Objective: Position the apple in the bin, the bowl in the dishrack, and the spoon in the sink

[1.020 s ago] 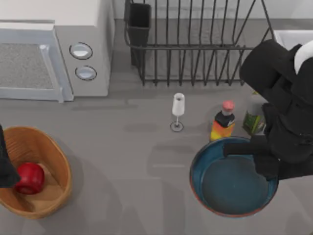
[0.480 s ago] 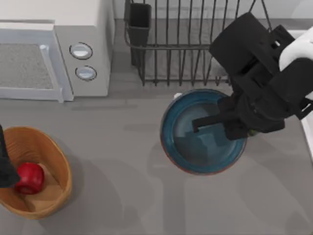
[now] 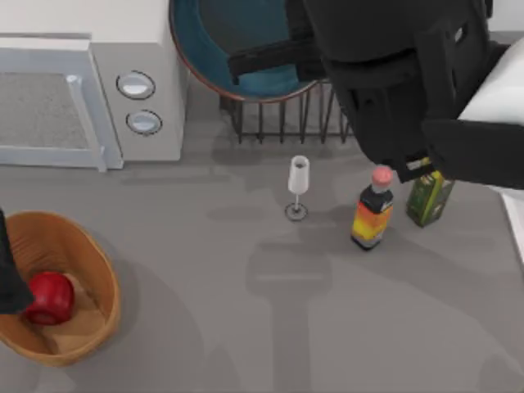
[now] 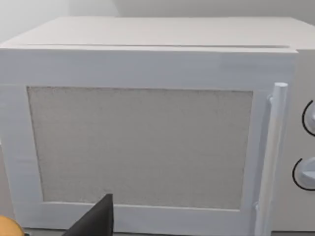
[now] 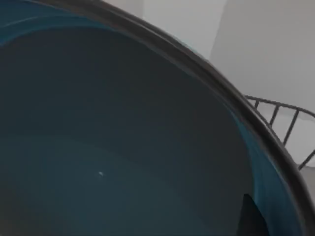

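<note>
At upper centre of the top view, right gripper (image 3: 282, 57) clamps the bowl's (image 3: 221, 37) rim, holding it above the dishrack (image 3: 282, 119); bowl lies to the gripper's left. Apple (image 3: 49, 296) sits in bin (image 3: 90, 254), lower left. Left gripper (image 3: 8, 282) at left edge beside apple, fingers' state cannot be told

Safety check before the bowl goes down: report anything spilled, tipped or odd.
Nothing stands out. The bowl hangs over the dishrack, held by the right tool. Glass and both bottles stand upright; the apple lies in the bin.
</note>
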Robot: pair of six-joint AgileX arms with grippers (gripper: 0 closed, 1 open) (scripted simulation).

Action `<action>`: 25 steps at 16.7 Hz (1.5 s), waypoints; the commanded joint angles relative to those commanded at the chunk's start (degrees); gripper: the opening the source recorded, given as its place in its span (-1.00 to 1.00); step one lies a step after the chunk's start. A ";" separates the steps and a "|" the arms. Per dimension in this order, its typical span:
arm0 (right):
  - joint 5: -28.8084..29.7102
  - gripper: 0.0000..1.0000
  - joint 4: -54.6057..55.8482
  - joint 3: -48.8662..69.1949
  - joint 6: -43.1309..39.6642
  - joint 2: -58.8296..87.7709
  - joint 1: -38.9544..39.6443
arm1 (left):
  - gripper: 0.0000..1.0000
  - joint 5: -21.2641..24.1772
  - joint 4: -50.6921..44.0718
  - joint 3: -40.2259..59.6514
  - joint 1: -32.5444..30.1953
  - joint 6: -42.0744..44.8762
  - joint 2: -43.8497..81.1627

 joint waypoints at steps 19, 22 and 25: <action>8.05 -1.00 28.42 2.41 -8.35 7.99 -1.80 | 1.00 0.00 0.00 0.00 0.00 0.00 0.00; 3.17 -1.00 37.72 1.45 -8.44 15.45 -6.70 | 1.00 0.00 0.00 0.00 0.00 0.00 0.00; -2.11 -1.00 47.08 -0.02 -8.55 22.57 -11.98 | 1.00 0.00 0.00 0.00 0.00 0.00 0.00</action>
